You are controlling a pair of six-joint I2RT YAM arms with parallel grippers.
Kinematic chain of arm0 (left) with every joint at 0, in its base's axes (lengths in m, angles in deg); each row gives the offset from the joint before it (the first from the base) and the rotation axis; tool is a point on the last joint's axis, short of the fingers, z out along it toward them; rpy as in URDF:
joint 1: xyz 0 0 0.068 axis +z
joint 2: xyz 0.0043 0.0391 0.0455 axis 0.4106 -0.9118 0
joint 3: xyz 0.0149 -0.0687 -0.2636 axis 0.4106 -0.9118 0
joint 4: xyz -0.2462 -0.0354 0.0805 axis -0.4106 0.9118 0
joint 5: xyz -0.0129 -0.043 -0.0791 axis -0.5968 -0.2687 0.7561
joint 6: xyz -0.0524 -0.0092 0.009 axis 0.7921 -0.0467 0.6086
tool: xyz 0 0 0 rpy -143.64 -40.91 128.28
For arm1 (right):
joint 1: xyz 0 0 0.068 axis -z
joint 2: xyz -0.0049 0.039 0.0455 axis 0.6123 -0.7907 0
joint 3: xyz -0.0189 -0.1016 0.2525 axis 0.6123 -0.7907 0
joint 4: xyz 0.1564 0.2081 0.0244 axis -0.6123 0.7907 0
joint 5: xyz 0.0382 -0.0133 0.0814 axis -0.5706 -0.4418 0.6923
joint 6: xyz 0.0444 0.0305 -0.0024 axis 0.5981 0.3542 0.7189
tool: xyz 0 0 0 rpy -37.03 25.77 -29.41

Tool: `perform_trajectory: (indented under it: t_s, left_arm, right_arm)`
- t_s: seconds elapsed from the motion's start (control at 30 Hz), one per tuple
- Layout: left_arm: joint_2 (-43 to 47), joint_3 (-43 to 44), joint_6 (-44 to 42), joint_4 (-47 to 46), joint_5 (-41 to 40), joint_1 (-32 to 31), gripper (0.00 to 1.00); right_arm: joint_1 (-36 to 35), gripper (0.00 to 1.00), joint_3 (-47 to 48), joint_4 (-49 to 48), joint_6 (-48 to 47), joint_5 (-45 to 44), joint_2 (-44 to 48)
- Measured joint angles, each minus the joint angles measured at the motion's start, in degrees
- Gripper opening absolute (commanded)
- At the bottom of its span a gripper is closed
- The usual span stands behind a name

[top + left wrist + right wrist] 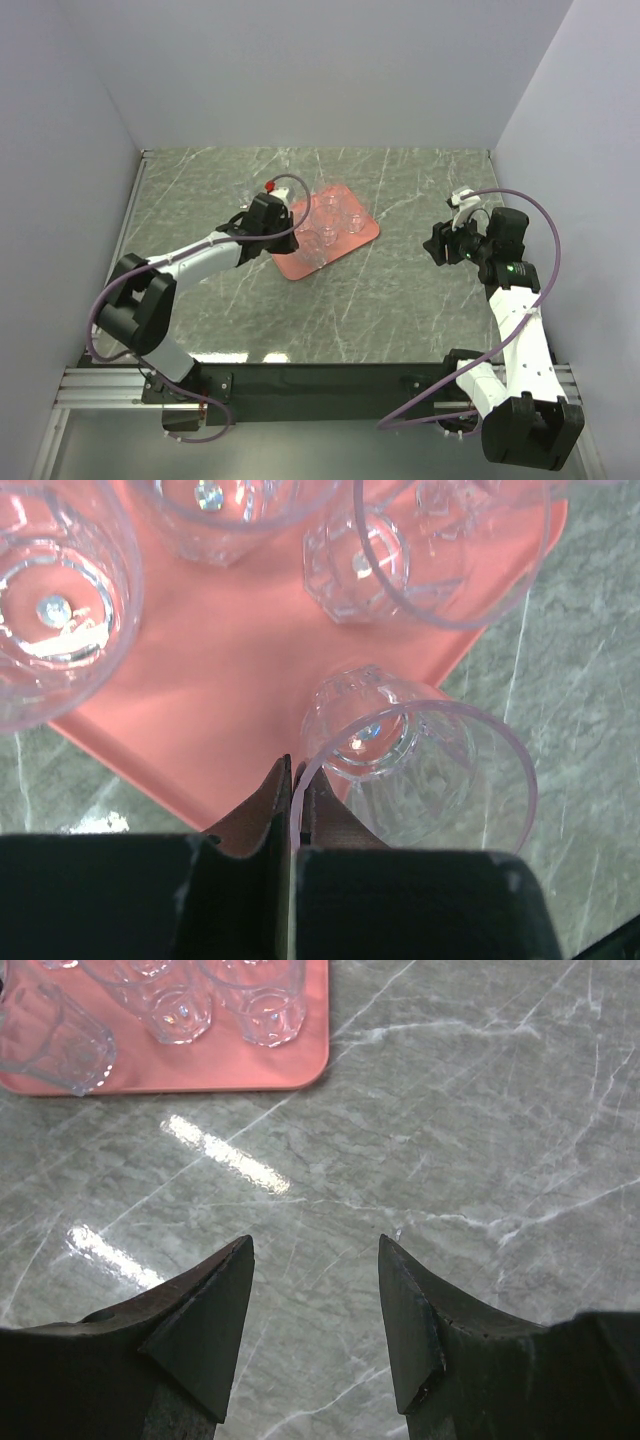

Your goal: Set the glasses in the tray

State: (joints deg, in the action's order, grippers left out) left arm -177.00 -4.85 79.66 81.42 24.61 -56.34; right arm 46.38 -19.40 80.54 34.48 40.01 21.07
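Over on the left, the left gripper (294,780) has its jaws pressed together on the thin wall of one glass (430,780), one finger inside the rim and one outside. It's a sensible hold for something this clear and slick: a pinch on the rim keeps the glass upright and leaves its base free to go down flat. That glass is at the near corner of the tray (230,690), its base over the pink; whether it rests on the surface or hangs just above, I cannot tell. I'd judge this to be the setting-down step, with the release to follow. Beyond it the other glasses (60,600) stand upright on the tray, close together, so the corner looks like the room left for this one — and the arm should take care not to nudge its neighbours. Off to the right, the right gripper (315,1245) hangs above the counter (450,1110), well apart from the tray, jaws spread and holding nothing — parked, it seems, out of the left arm's way.
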Motion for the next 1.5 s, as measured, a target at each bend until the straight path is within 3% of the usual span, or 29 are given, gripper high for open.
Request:
perform_trajectory:
  t_s: [0.47, 0.53, 0.6, 0.7, 1.0, 1.3, 1.5]
  left_arm:
    - [-6.2, 5.4, -1.3, -0.1, -4.7, -1.5, 0.01]
    - [-7.0, 6.4, -1.5, 0.0, -5.0, -1.6, 0.08]
    - [-7.9, 7.4, -1.9, 0.2, -5.3, -1.8, 0.25]
    - [-8.7, 8.3, -2.5, 0.3, -5.9, -2.2, 0.35]
    - [-7.7, 8.4, -3.4, 0.5, -6.2, -3.2, 0.46]
    - [4.7, 6.1, -4.7, 0.3, -9.5, -3.2, 0.68]
    - [9.9, 4.8, -4.5, -0.6, -12.9, -1.1, 0.72]
  right_arm:
    - [0.1, 0.6, 0.0, 0.0, -0.1, 0.1, 0.0]
    - [0.1, 0.6, 0.0, 0.0, -0.1, 0.1, 0.0]
    - [0.1, 0.6, 0.0, 0.0, -0.1, 0.1, 0.0]
    - [0.1, 0.6, 0.0, 0.0, -0.1, 0.1, 0.0]
    - [0.3, 0.6, 0.0, 0.0, -0.3, 0.1, 0.0]
    - [0.3, 0.6, 0.0, 0.0, -0.3, 0.1, 0.0]
    - [0.4, 0.6, 0.0, 0.0, -0.3, 0.1, 0.0]
